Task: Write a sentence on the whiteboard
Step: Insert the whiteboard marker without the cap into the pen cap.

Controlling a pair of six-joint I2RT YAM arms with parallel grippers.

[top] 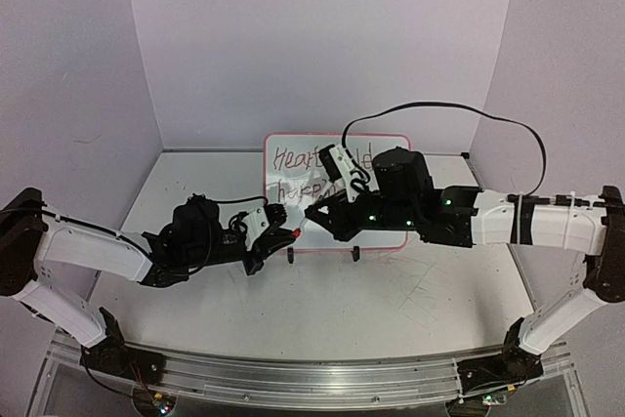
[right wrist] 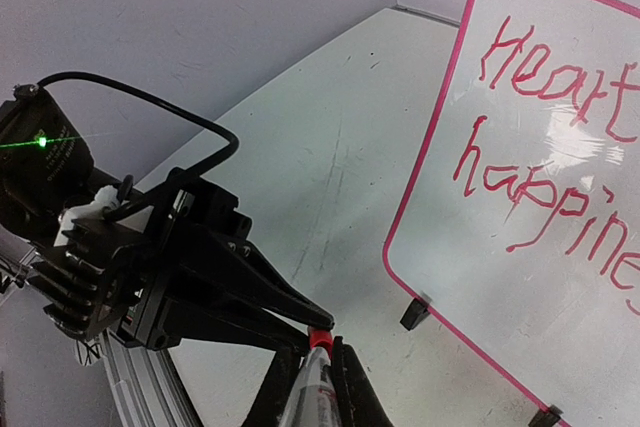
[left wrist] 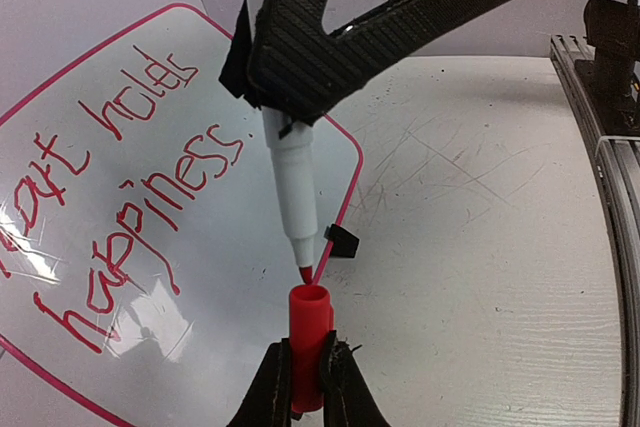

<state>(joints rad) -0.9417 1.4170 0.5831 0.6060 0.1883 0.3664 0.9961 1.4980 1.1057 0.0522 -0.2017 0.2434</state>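
Note:
The whiteboard (top: 298, 178) stands upright on black clip feet (left wrist: 341, 241) at the back middle of the table, with red handwriting on it. My left gripper (left wrist: 308, 349) is shut on a red marker cap (left wrist: 310, 312), whose open mouth points up. My right gripper (right wrist: 318, 347) is shut on a white marker (left wrist: 290, 187). The marker's red tip hangs just above the cap's mouth, in front of the board's lower left corner. In the right wrist view the cap (right wrist: 319, 338) shows just past the marker's (right wrist: 312, 387) end, and the tip is hidden. In the top view the two grippers, left (top: 283, 234) and right (top: 314, 212), meet there.
A black cable (top: 439, 109) loops above the right arm. White walls close in the table at the back and sides. An aluminium rail (top: 312, 378) runs along the near edge. The tabletop (left wrist: 480, 247) is scuffed.

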